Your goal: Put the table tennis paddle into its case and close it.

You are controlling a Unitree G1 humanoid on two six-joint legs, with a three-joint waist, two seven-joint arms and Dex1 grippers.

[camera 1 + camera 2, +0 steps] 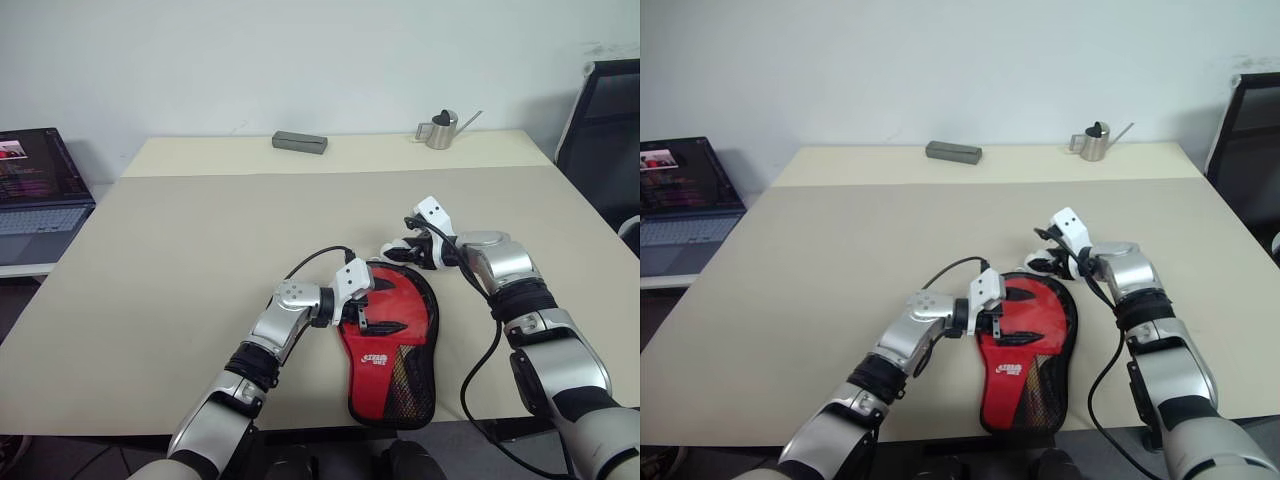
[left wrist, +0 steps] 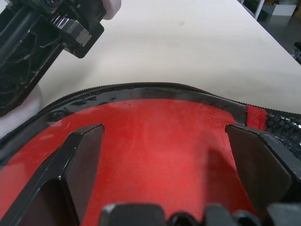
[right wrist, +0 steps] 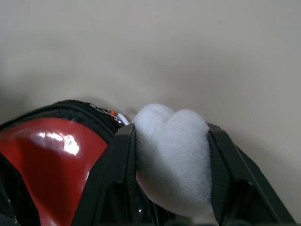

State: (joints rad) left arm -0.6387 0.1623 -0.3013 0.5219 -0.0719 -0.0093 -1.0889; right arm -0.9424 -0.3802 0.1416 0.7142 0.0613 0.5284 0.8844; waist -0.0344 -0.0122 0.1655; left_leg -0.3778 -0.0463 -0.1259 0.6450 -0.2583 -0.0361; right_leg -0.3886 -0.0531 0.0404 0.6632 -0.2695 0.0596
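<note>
On the table (image 1: 200, 230), near edge, centre-right, lies the case (image 1: 392, 372), red mesh side up, narrow end pointing near. No paddle is visible as a separate thing; glossy red shows through the case's round end, so it's likely inside, can't confirm. Far side: grey box (image 1: 299, 142), small metal can (image 1: 440, 130). Laptop (image 1: 35, 190) off the left edge, black chair (image 1: 605, 120) far right.

Left gripper (image 1: 367, 312) rests over the round part of the case, fingers spread wide, holding nothing, seemingly pinning the case flat. Right gripper (image 1: 408, 250) sits at the far rim of the case, fingers half closed around the white pompom (image 3: 171, 155), pads on both sides of it.

Step in hand, my read: closing the case, with the pompom used as the zip pull. Next move calls for a firm squeeze on the pompom, then a pull along the curved rim while the left keeps the case from sliding. Risk: fluffy pompom slips out.

Views: right wrist shows the pompom between the fingers (image 3: 123, 155) and the zip track beside it; the head views just give a white blob there. Left wrist shows the spread fingers (image 2: 80, 160) over red fabric and the black zipped rim close up.
</note>
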